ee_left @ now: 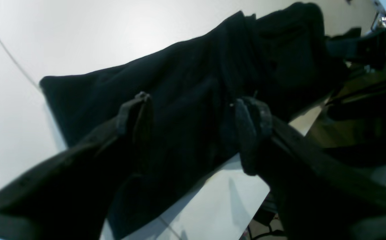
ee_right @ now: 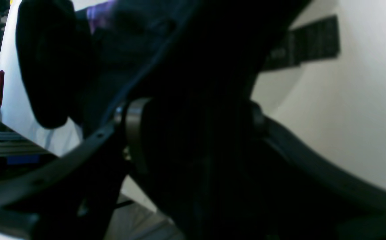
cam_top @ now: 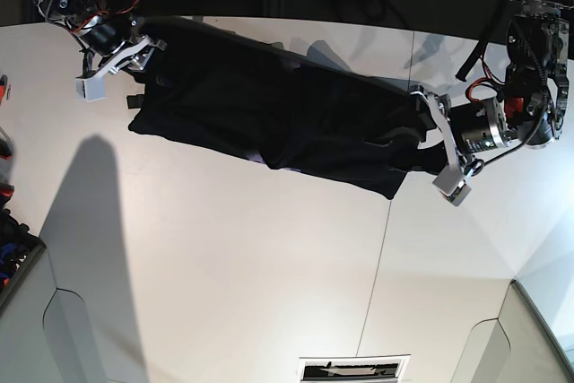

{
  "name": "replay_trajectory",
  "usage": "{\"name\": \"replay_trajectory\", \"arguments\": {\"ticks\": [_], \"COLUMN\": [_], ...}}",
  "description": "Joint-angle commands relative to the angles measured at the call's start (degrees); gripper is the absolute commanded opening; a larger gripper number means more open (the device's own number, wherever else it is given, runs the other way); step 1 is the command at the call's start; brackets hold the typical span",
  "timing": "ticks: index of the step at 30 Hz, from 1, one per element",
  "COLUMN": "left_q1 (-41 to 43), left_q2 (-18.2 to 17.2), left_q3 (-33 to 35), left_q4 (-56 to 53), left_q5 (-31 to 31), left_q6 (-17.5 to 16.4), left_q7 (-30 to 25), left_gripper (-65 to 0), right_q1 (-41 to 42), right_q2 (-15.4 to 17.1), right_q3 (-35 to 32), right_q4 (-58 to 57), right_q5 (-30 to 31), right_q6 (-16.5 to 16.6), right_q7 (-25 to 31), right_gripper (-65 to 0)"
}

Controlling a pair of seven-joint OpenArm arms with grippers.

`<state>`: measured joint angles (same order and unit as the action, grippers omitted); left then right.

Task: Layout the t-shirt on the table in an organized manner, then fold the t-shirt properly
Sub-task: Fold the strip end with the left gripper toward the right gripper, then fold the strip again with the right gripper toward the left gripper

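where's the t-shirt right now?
In the base view the t-shirt lies stretched across the far part of the table, spanning between the right gripper and the left gripper.

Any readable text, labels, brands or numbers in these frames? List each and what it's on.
No text can be read in any view.
Purple neck label on the t-shirt: blurred, no letters legible.
Black-and-white strip at the table edge in the base view: markings too small to read.
Dark strip on the table in the right wrist view: nothing legible.
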<state>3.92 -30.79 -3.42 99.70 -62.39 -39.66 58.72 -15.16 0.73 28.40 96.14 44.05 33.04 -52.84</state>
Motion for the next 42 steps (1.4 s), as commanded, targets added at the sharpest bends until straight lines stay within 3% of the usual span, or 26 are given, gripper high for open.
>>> {"name": "replay_trajectory", "arguments": {"ticks": [1,12,14,16,22,29,35,37,42], "left_q1": [-0.9,-0.81,-0.7,-0.7,-0.74,1.66,6.14,8.02,11.72], "left_q2": [-1.05,-5.27,-5.95,-6.58,-9.55,-13.29,-12.9,-12.2,-9.7], "left_q3": [-0.42,-0.42,-0.42,-0.42,-0.74,-4.7,-5.4,-5.4,-5.38], "left_q4": [1.14,1.16,1.16,1.16,1.16,1.09,1.09,1.09,0.7], "left_q5": [-1.7,-1.53,-1.18,-1.18,-0.39,0.46,0.39,0.26,0.74], "left_q6": [-0.34,-0.34,-0.34,-0.34,-0.34,-0.34,-0.34,-0.34,-0.34], "left_q7": [-0.96,-0.13,-0.11,0.26,0.26,0.24,0.22,-0.07,-0.46], "left_gripper": [-23.8,-23.8,-23.8,-23.8,-23.8,-23.8,-23.8,-23.8,-23.8], "right_q1": [0.87,7.54,8.04,8.2,8.61,10.32,12.76,13.68,16.15], "right_q2": [0.02,0.04,0.04,0.13,1.6,10.73,19.17,21.29,21.97], "right_q3": [-0.07,-0.59,-0.59,-0.59,-0.24,6.56,11.56,11.76,11.06], "right_q4": [0.09,-9.64,-9.9,-9.9,-9.73,-9.62,-9.38,-8.72,-2.03], "right_q5": [0.2,0.7,0.96,0.92,0.74,2.25,5.25,8.72,10.6], "right_q6": [0.15,0.2,0.2,0.2,0.15,-0.04,-0.02,0.0,0.22], "right_q7": [0.33,0.33,0.31,0.31,0.31,0.07,-2.97,-4.81,-6.97], "right_gripper": [-30.2,-32.1,-44.5,-65.0,-65.0,-65.0,-65.0,-65.0,-65.0]}}
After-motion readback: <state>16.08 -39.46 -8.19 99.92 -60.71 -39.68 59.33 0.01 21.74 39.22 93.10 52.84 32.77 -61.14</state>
